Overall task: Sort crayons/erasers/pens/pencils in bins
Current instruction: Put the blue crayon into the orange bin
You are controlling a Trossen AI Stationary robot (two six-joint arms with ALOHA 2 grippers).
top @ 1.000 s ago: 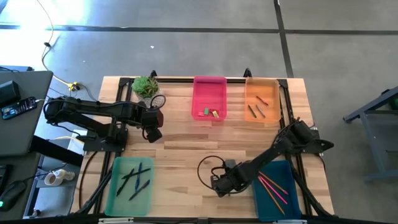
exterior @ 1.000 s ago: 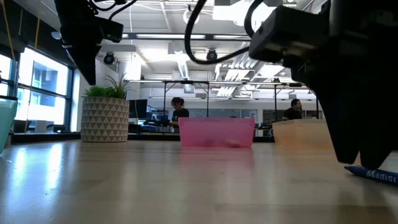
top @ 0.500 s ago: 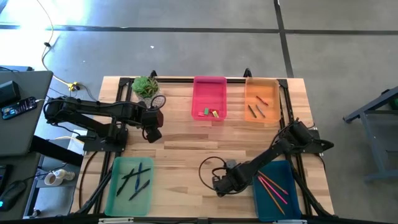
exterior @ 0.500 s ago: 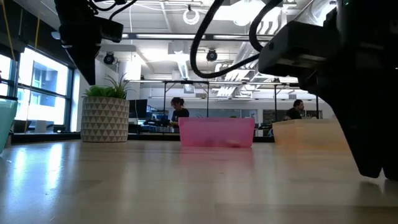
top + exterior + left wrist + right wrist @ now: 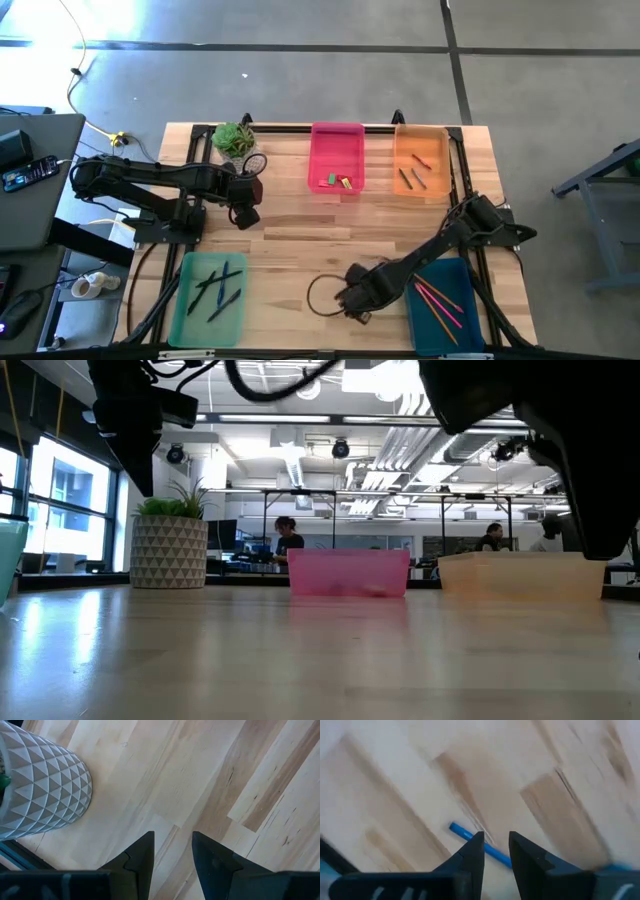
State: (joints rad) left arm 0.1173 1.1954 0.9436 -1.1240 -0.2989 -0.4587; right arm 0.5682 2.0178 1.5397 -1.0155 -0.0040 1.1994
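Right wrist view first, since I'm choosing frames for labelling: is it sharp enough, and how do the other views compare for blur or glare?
Right wrist view: motion-smeared, wood grain streaked, though the blue pen reads between the right gripper fingers. Left wrist view: crisp, the patterned planter and left gripper well defined. Low view: table sheen near the bright window, pink bin clear. High view: even light, glare patch on the floor.

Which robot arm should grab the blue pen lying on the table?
The right one. Its tool hangs just over the blue pen, fingers either side, while the left tool waits far off beside the plant pot.
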